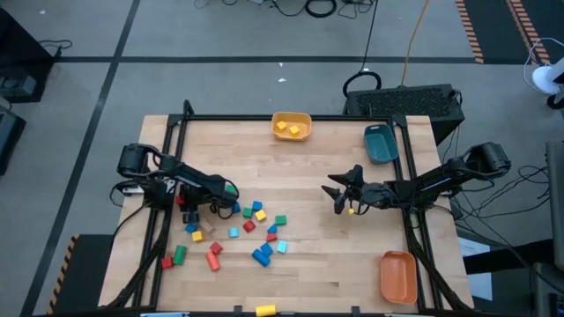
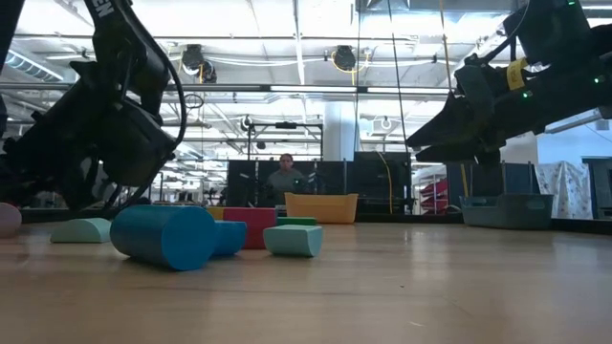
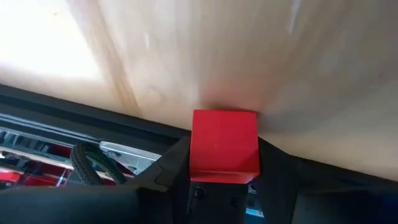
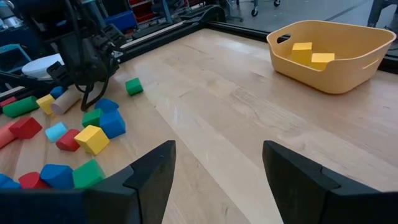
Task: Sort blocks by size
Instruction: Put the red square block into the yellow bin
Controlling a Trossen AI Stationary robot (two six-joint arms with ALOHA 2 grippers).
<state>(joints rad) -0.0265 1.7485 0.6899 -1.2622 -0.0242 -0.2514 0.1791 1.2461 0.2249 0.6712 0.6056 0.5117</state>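
Observation:
Several small coloured blocks [image 1: 238,229] lie scattered on the table's left half; they also show in the right wrist view [image 4: 81,134] and the low view [image 2: 167,236]. My left gripper [image 1: 185,199] is down at the left end of this scatter, shut on a red cube [image 3: 224,146]. My right gripper [image 1: 337,197] hovers open and empty above bare table right of centre, its fingers [image 4: 155,165] wide apart. It is raised well off the table in the low view [image 2: 430,143]. My left gripper pinches the red cube's two opposite side faces [image 3: 194,149] between its two fingers [image 3: 277,165], which slant down at the table. The cube sits square between them. Whether it rests on the wood or hangs just above it, I cannot tell.
A yellow bin [image 1: 291,116] with two yellow blocks stands at the far edge. A teal bin [image 1: 381,143] is at the far right and an orange bin [image 1: 398,276] at the near right. One yellow block [image 1: 264,309] lies at the near edge. A person [image 2: 286,177] sits beyond the table.

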